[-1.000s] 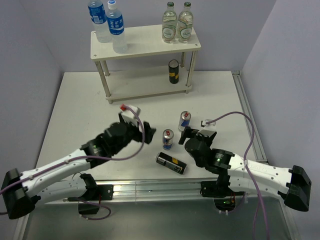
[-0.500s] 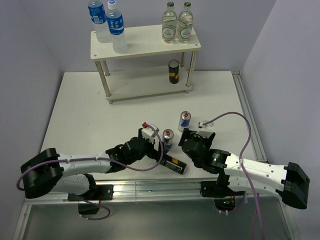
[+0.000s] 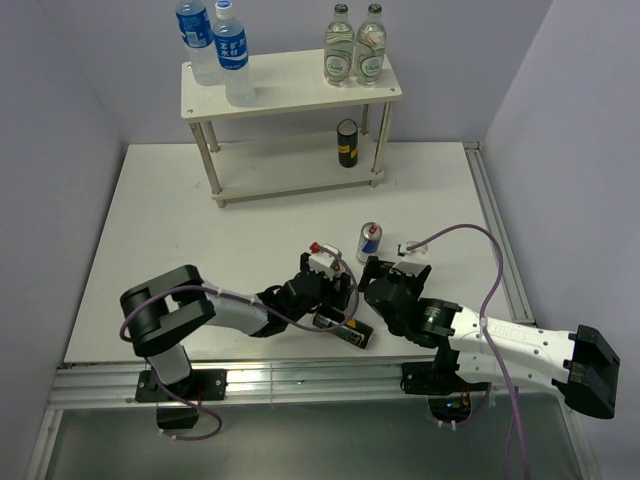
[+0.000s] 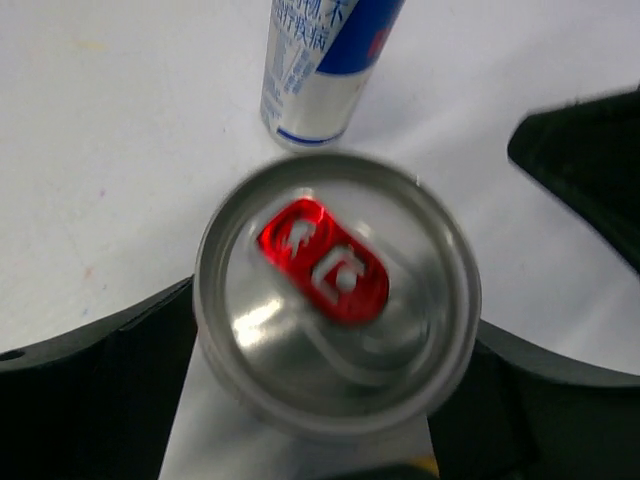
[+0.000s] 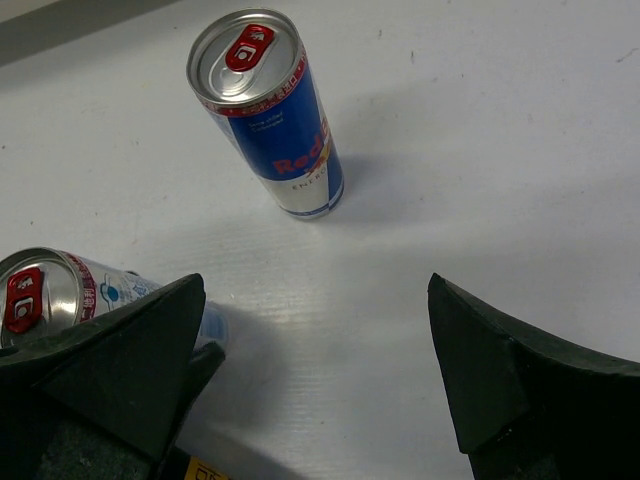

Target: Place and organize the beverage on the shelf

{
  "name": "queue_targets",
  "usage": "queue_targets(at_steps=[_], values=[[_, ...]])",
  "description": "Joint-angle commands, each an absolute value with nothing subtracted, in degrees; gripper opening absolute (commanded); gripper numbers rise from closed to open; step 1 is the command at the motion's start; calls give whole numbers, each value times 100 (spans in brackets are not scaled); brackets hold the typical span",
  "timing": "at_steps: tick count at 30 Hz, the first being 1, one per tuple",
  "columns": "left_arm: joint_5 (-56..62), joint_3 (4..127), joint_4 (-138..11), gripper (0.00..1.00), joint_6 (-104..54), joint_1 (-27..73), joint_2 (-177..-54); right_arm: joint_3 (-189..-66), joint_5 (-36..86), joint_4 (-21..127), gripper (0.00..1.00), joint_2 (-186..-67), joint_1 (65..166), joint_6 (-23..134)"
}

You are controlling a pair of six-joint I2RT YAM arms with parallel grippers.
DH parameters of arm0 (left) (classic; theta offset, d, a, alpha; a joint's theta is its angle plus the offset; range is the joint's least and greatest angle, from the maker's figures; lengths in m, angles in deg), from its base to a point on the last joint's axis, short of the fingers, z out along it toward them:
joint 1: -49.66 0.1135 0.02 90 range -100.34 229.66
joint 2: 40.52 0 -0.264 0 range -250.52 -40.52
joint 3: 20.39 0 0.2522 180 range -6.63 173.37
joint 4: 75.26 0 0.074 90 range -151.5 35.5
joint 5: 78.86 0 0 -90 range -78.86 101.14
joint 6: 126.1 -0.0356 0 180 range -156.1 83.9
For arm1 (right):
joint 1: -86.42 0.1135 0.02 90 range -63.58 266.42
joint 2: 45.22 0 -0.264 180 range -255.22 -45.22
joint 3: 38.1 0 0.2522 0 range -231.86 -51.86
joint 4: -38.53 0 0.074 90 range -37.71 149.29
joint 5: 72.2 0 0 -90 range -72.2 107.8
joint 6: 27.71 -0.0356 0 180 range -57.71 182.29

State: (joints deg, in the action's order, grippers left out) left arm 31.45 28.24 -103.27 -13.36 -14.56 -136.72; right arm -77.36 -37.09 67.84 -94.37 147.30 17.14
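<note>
**Two grippers crowding one can: collision and knock-over hazards**

Location of goods. Three drinks are off the shelf, grouped low in the centre of the overhead frame. A slim blue-and-silver can stands enclosed by the left gripper. A second slim can stands upright just above and right of it. A dark yellow-banded can lies on its side just below. The water bottles stand on the top board at upper left, and another dark can stands on the lower board.

Tool state. The left jaws are spread to either side of the can's rim. The wrist view is blurred, and I cannot tell whether the pads are pressing. The right gripper is wide apart, holds nothing, and faces the second slim can.

Hazards. The two grippers sit near each other, so in my judgement a lift or a reach by either could bring them into contact. The lying can is just beside the left fingers, and a nudge could roll it across the table. An off-centre squeeze could tip the tall, narrow can into its neighbour.

Change noted. One second ago the left gripper was left of centre, well apart from the cans. Half a second ago it was just left of this can, and now it is over it. The right arm stayed almost still. Cans and shelf contents are unchanged.
</note>
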Motion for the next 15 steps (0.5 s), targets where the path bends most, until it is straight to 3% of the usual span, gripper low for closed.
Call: queue_targets(at_steps=[1, 2, 4, 5, 6, 9, 15], values=[[3574, 3274, -11193, 86, -1509, -1485, -14035, -7963, -3985, 6750, 100, -9479, 14785, 1614], [3722, 3318, -11255, 82, -1518, -1485, -14167, -7963, -3985, 6750, 100, -9497, 14785, 1615], [3925, 3450, -11317, 55, -1570, -1485, -14264, -7972, -3985, 6750, 100, -9497, 14777, 1614], [4205, 3511, -11248, 21, -1649, -1485, -14265, -7963, -3985, 6741, 100, -9488, 14785, 1606], [4364, 3608, -11160, 11, -1667, -1485, -14221, -7963, -3985, 6750, 100, -9488, 14785, 1606], [4715, 3740, -10774, 1, -1817, -1424, -13897, -7946, -3977, 6741, 100, -9445, 14785, 1623], [4972, 4170, -9455, 0, -1974, -424, -12912, -7928, -3959, 6706, 100, -9418, 14785, 1658]])
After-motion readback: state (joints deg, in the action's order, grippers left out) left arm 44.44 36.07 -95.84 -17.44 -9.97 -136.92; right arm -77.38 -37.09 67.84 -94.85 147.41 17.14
